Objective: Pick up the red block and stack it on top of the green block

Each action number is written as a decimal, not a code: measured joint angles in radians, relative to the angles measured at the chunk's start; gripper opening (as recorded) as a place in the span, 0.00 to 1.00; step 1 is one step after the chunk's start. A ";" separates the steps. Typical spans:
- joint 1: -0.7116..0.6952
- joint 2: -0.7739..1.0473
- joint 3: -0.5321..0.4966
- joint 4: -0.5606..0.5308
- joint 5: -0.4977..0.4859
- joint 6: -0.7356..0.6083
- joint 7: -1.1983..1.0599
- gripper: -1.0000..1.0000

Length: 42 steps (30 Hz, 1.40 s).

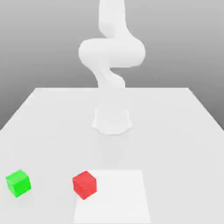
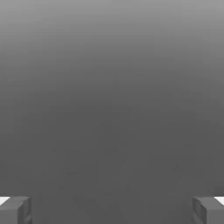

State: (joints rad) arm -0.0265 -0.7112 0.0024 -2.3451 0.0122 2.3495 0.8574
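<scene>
Claw [image 2: 112,210] gapes wide, its fingers [image 2: 15,210] holding and touching nothing.

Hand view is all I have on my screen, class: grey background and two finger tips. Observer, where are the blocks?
Observer: The red block sits on the table, near its front edge in the exterior view.
Operator: And the green one?
Observer: The green block is also on the table, apart from the red one, toward the exterior view's left.
Operator: Is either block between my fingers?
Observer: No. Both blocks rest on the table with nothing touching them; the gripper stands open with only grey background between the fingers.
</scene>
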 joint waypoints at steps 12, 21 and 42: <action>-0.118 0.444 0.017 -0.223 0.024 0.247 0.313 0.50; -0.174 0.770 -0.003 -0.368 -0.008 0.437 0.557 0.50; -0.238 0.773 -0.043 -0.340 -0.006 0.398 0.625 0.00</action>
State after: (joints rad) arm -0.2642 0.0615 -0.0403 -2.6854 0.0064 2.7478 1.4822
